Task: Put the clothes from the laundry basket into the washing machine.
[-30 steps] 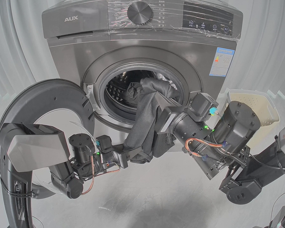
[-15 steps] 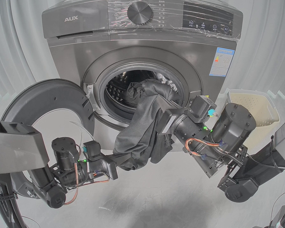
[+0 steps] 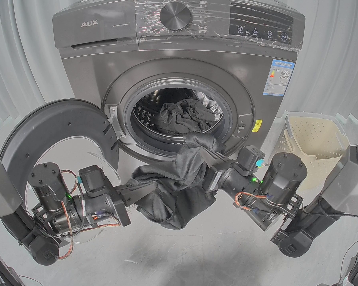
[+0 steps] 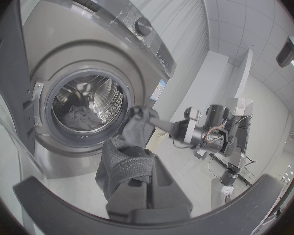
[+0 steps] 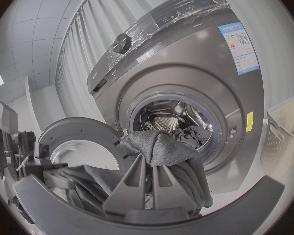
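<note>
Left gripper (image 3: 149, 186), right gripper (image 3: 203, 151): fingers pinched tight on dark garment (image 3: 175, 181), slung between them below washing machine (image 3: 179, 66) opening; two-point hold judged to control sagging.

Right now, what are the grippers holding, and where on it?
One dark garment, shared: left gripper pinches one end, right gripper the opposite end.
</note>
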